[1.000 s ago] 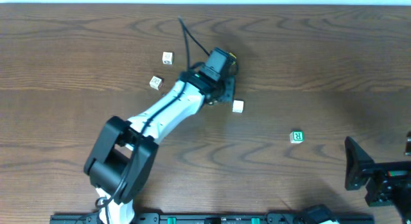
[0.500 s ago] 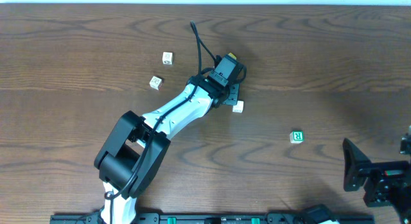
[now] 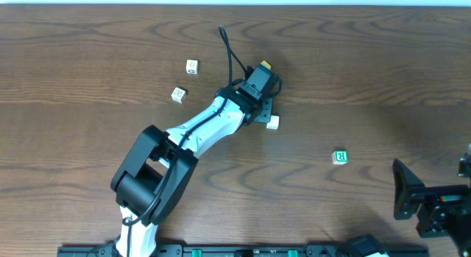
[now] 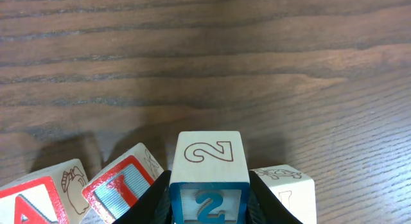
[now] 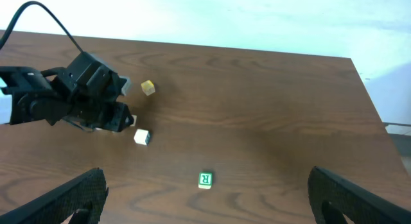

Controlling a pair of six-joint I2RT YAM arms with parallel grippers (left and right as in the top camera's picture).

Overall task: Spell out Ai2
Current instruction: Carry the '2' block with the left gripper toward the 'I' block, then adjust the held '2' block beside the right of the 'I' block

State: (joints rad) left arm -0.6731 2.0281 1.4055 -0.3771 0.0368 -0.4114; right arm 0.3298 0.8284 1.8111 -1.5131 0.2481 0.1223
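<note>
Wood everywhere: dark-grain table (image 3: 88,36), small wooden blocks. Going L to R.

Far left, the upper-left cube (image 3: 191,66) and lower-left cube (image 3: 177,94) are sitting apart from the action. Both pale, markings too small to read.

The left arm (image 3: 199,128) is lying stretched out to mid-table. Its wrist cam is showing the row:
- A cube (image 4: 35,198) at the left edge, red letter partly cut off.
- I cube (image 4: 122,189) just beside it. Both are sitting a bit skewed.
- 2 cube (image 4: 209,163), blue-framed front w/ a 2 and an outline 2 on top, sitting between the black fingers (image 4: 160,197).

The left gripper (image 4: 209,211) is pinching the 2 cube by its two side faces, jaws partway in. Can't tell if it's seated on the table or hanging just above. A white cube (image 4: 286,185) with outline markings is crowding its right side.

From overhead, A/I/2 are hiding under the wrist. A yellow cube (image 3: 265,65) is peeking out beyond it. The green R cube (image 3: 339,156) is sitting well apart to the right.

The right gripper (image 5: 205,192) is hanging at the near right edge, jaws spread wide, holding nothing.

Handling, imo:
- The block is light, rigid, not fragile. Flat faces, so a parallel pinch suits it. Paint is prob a bit slick.
- Best hold = opposite side faces at mid-height, leaving the number face clear.
- Neighbours are close on both sides, so opening fingers could nudge the I cube or the white cube.
</note>
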